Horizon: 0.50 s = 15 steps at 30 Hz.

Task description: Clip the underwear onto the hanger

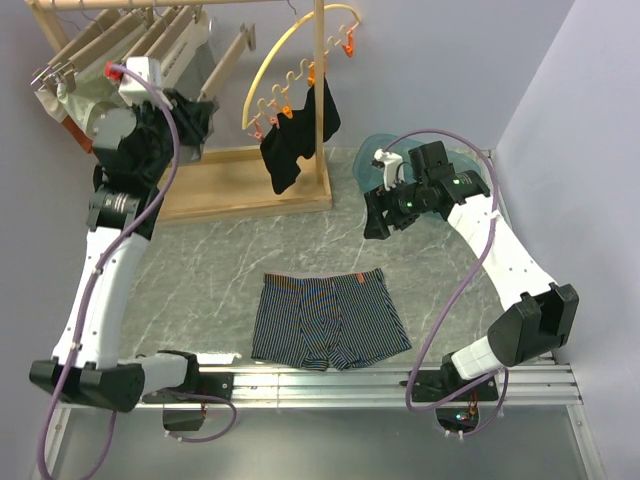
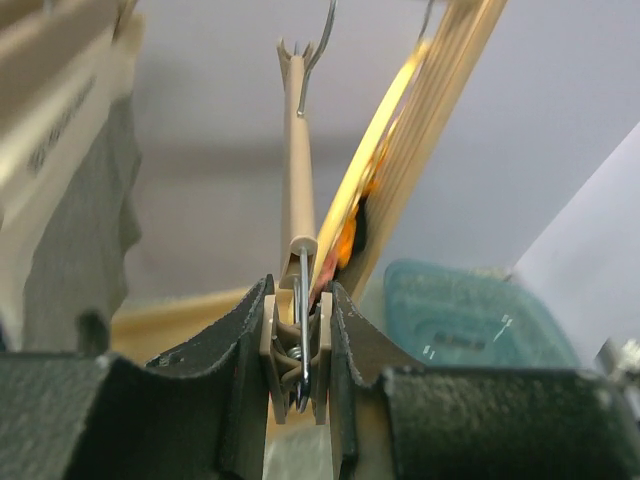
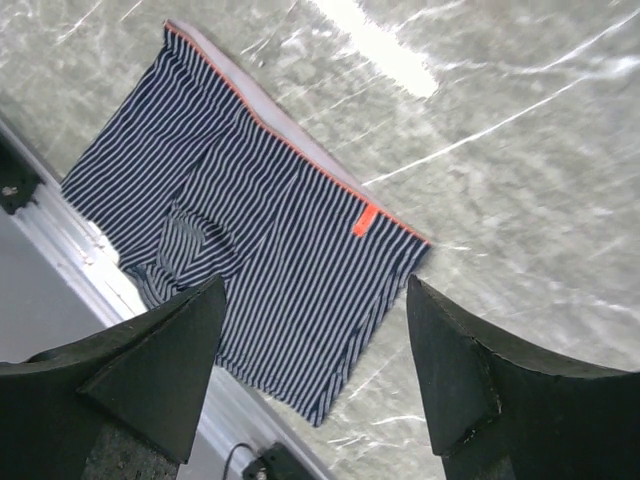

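Black garment (image 1: 300, 135) hangs from yellow arc (image 1: 262, 68)

We note matt, finely striped cloth on the underwear (image 1: 330, 320). The tabletop (image 1: 220, 250) shows a glossy, marbled finish. The hanger (image 2: 297, 150) is smooth pale wood with bright metal wire. The right gripper (image 3: 315, 290) fingers (image 3: 160, 370) appear matt black, slightly grainy.

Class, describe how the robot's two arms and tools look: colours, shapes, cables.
Both the left arm and right arm have white links, black joints and a looping lilac cable. The left tool and right tool are black, with wedge-shaped fingers.
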### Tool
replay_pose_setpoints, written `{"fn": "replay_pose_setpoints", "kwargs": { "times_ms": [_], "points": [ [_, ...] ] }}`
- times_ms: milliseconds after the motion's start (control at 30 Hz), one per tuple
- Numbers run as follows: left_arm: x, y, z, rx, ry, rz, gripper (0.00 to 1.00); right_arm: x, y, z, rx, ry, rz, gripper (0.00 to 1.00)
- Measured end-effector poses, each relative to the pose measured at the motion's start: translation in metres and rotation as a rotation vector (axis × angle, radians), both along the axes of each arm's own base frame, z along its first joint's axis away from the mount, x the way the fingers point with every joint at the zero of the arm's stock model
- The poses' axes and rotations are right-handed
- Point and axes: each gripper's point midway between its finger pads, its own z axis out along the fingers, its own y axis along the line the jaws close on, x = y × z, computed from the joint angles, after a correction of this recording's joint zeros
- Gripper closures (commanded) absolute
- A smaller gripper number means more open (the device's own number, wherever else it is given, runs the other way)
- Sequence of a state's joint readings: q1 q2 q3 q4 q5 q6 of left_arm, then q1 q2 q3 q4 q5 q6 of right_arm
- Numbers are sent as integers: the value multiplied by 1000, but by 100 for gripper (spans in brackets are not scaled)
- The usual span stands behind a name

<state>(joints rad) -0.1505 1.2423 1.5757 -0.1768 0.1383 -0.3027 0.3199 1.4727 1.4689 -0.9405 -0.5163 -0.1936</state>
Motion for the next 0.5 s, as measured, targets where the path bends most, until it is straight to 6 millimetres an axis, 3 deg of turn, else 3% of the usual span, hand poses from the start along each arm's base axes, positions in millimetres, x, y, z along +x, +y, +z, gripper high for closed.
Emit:
{"fn": "replay_pose_setpoints", "kwargs": {
  "times_ms": [133,233,300,500],
  "points": [
    [-20,14,-39,32,78,36,100,9,-4,12,-22,-66,1,20],
    [-49,25,-58,52,103,68,100,11,-6,25,-23,-133,5,20],
    [-76,33,-53,58,77,93,100,10,-7,41,-6,-202,11,19],
    [-161,52,-1,24,-121,147,100,5,-6,94,60,-408,38,20]
  ]
}}
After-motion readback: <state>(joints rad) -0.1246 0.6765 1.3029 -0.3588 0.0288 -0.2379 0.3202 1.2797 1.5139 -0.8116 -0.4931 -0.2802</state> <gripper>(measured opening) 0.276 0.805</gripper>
